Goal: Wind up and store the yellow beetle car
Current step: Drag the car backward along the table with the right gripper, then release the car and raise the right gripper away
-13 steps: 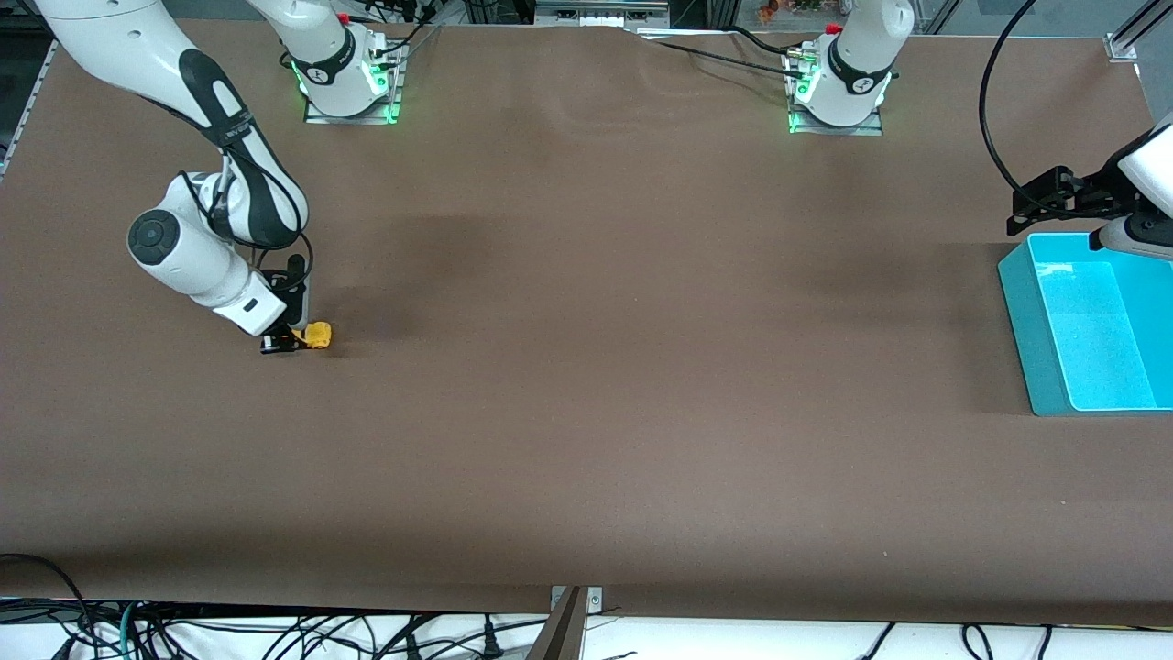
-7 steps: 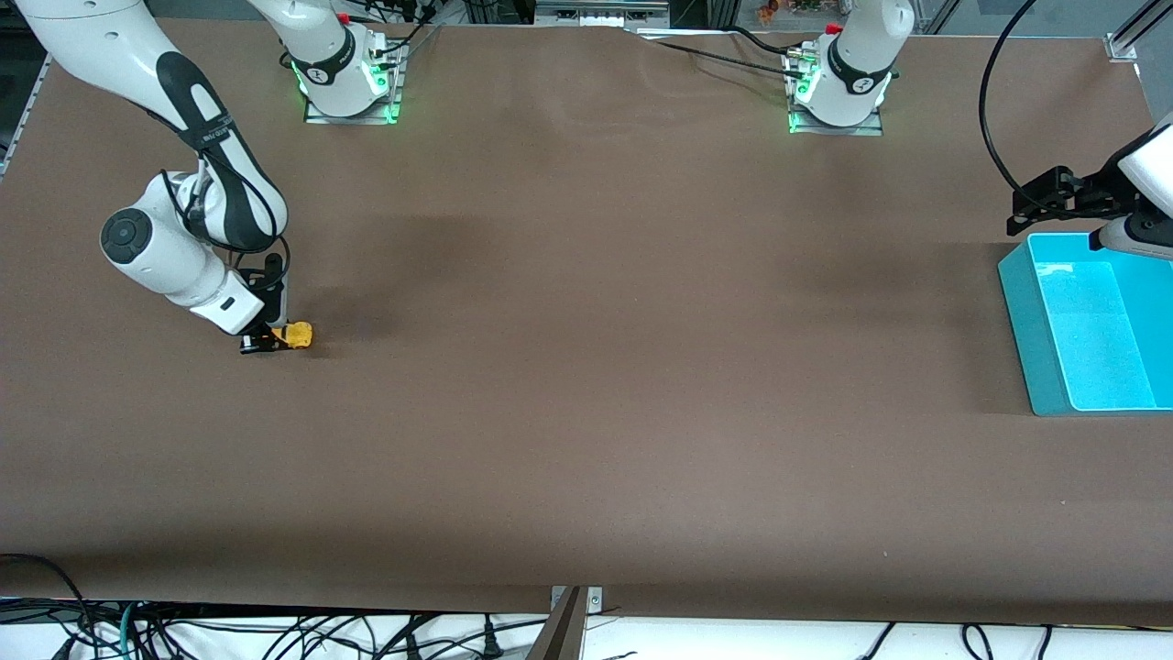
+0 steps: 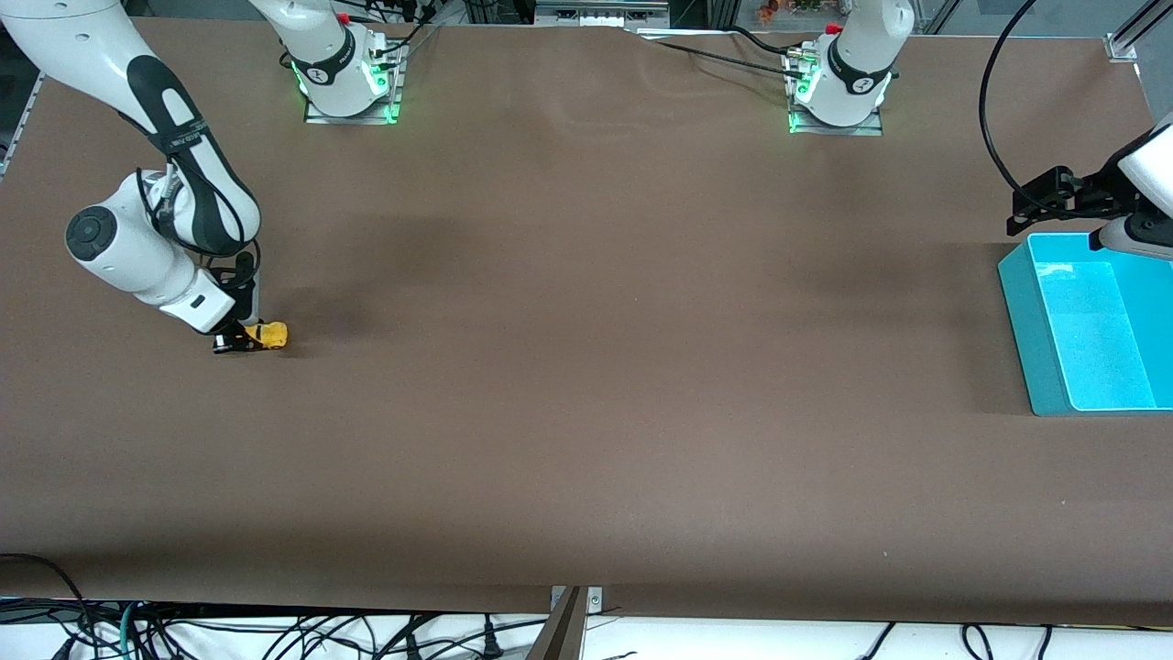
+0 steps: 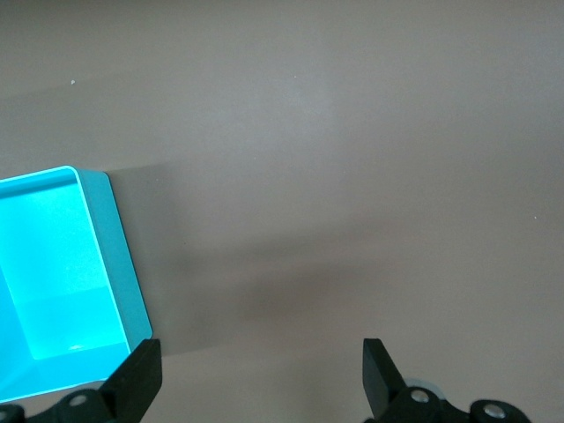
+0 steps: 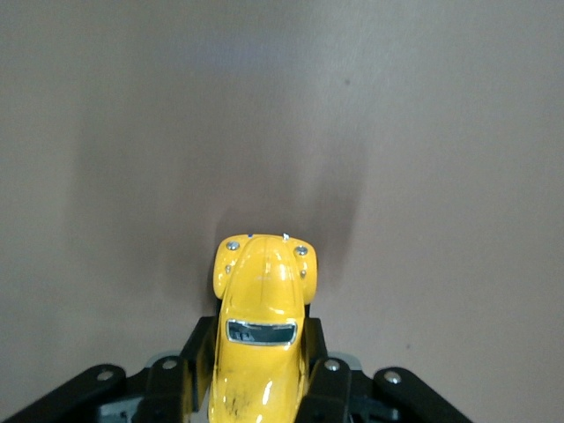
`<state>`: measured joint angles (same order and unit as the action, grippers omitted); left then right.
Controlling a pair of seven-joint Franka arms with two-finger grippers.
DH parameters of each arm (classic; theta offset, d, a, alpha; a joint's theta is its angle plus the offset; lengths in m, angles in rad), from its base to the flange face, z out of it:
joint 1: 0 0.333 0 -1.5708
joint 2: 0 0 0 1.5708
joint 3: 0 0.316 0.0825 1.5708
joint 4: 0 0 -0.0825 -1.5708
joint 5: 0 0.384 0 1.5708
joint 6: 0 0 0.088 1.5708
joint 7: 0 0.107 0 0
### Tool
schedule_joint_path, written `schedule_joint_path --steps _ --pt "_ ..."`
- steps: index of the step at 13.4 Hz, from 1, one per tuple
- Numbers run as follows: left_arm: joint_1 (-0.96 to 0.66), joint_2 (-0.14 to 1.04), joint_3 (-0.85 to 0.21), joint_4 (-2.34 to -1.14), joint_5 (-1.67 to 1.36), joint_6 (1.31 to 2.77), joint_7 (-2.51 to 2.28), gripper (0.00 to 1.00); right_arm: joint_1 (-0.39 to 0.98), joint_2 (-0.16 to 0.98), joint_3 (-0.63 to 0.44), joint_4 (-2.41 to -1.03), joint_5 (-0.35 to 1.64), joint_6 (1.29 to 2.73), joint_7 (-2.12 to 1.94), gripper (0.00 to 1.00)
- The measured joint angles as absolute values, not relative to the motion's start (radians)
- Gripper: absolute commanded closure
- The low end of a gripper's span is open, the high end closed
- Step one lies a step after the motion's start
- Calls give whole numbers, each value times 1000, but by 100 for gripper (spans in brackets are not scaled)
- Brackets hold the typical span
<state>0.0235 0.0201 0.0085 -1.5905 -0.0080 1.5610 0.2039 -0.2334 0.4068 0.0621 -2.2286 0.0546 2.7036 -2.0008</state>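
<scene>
Your right gripper (image 3: 240,336) is low at the table (image 3: 586,367), toward the right arm's end, and it is clenched on the yellow beetle car (image 3: 270,335). In the right wrist view you see the car (image 5: 262,339) sitting between the two black fingers (image 5: 197,361), one finger on each side of its body, around the windscreen and roof. The rounded nose with the small headlights sticks out past the fingertips, pointing away from the wrist, and the rest of the body runs under the gripper and out of sight. The car's shadow lies close around the nose on the brown surface. From the front view, the car shows just beside the gripper, on the side toward the middle of the table.

Your left gripper (image 4: 260,379) waits above the table beside the turquoise bin (image 3: 1081,330), at the left arm's end. Its jaws are released and wide apart, with nothing between them; only brown table shows there
</scene>
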Motion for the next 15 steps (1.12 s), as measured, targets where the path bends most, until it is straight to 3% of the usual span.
schedule_joint_path --steps 7,9,12,13,14,15 --pt "23 20 8 -1590 -8 1561 204 0 -301 427 64 -2197 56 2702 -2063 72" --pt "23 20 8 -1590 -8 1561 204 0 -301 427 64 -2196 58 2700 -2063 64" --pt "23 20 8 -1590 -8 1561 204 0 -301 429 65 -2194 61 2698 -2052 60" --pt "23 20 8 -1590 -8 1561 204 0 -301 429 65 -2193 61 2697 -2051 45" --pt "23 20 8 -1590 -8 1561 204 0 -301 429 65 -2193 61 2697 -2050 0" --pt "23 20 8 -1590 -8 1561 204 0 -302 437 65 -2192 61 2697 -2046 0"
